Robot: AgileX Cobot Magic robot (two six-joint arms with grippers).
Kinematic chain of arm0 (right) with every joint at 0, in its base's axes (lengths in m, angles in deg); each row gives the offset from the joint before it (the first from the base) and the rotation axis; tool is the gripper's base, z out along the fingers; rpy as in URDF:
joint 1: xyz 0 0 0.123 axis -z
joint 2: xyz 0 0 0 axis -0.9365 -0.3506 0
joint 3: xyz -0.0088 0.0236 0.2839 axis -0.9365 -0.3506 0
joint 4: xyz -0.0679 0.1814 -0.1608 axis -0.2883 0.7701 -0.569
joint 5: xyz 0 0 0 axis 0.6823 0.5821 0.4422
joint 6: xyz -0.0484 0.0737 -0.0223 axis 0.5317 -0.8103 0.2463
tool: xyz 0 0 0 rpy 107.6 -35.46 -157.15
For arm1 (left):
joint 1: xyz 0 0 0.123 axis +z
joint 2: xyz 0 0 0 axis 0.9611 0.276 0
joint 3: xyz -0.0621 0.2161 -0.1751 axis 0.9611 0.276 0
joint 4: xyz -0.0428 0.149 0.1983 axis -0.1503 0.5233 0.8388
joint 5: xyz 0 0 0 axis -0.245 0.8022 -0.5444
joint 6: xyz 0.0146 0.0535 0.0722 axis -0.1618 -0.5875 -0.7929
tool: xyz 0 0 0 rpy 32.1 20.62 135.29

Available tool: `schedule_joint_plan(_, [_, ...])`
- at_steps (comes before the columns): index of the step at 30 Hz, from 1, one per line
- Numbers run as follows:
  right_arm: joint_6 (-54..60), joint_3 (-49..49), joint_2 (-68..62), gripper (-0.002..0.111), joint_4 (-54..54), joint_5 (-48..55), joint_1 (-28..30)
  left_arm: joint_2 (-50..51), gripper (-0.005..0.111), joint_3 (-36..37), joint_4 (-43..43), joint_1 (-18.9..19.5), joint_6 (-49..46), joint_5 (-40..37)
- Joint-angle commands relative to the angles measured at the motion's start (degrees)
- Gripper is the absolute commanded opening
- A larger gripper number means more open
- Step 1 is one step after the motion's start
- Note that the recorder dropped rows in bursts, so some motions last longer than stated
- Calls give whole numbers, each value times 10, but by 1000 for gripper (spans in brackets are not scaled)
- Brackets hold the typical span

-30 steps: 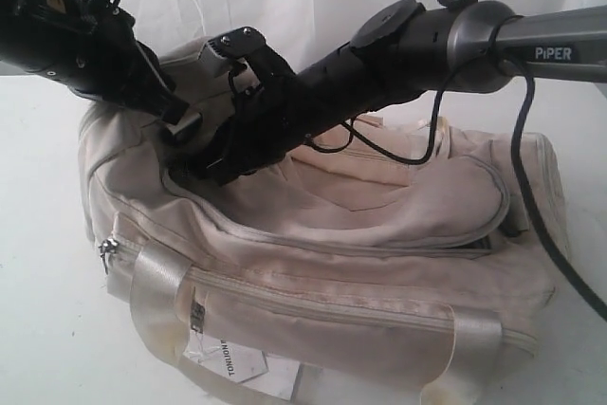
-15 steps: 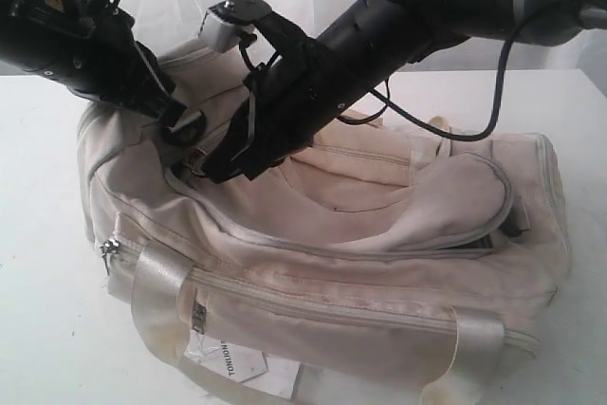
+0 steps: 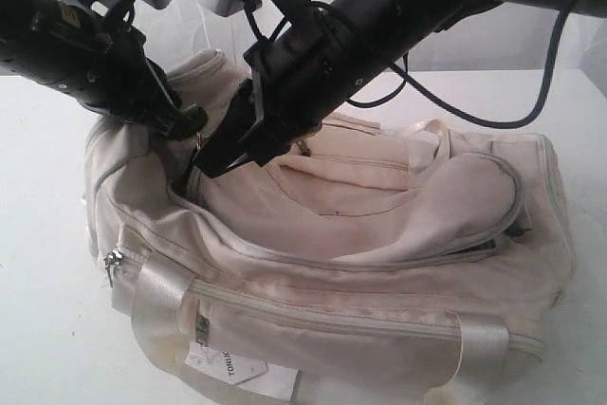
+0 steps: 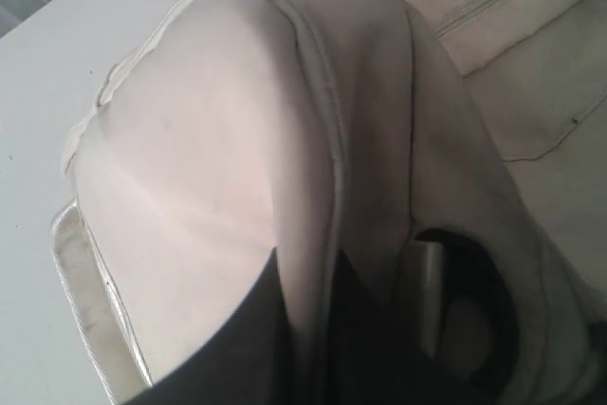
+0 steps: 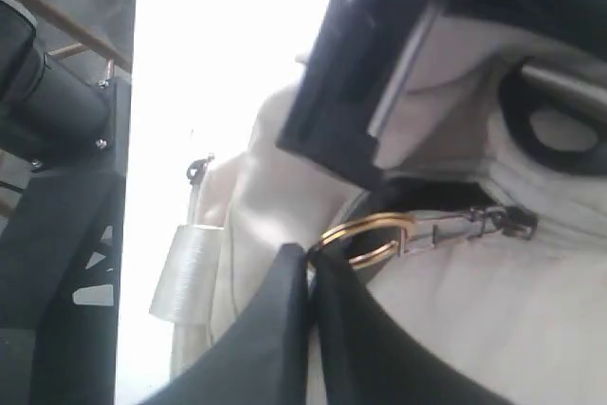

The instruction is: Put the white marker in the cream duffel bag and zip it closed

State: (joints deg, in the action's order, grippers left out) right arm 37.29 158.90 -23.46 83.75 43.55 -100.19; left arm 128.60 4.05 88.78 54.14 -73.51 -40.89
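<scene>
The cream duffel bag lies on the white table, its top flap loose and its long zipper unzipped. My left gripper is shut on a fold of the bag's fabric at the left end, holding it up. Just right of it, my right gripper is shut on the gold ring of the zipper pull, at the left end of the opening. The white marker is hidden.
A paper tag pokes out under the bag's near side. Pale webbing handles hang at the front. A black strap ring sits close to the left gripper. Both arms cross above the bag's left half.
The right arm has swung upward while its fingertips stayed at the zipper's left end. The left arm dipped slightly, and the bag's left end stands a little lower.
</scene>
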Motion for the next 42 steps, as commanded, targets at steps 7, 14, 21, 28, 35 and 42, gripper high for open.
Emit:
schedule_joint_plan(7, [-8,4,12,1,-7,30,-7,0,0,-5,8,-3,-5,11])
schedule_joint_plan(14, [-21,4,12,1,-31,26,-7,-51,40,-5,8,-3,-23,27])
schedule_joint_plan(21, [-22,1,11,1,-35,25,-15,-75,56,-6,-3,-3,-6,33])
schedule_joint_plan(28, [-27,0,11,1,-69,18,-38,-74,56,-6,-51,-3,-10,37])
schedule_joint_plan(35, [-35,-13,11,1,-86,25,-50,-60,56,-6,-113,-3,-67,2])
schedule_joint_plan(42, [-51,-13,11,1,-108,6,-62,-32,56,-6,-150,-3,-106,-30])
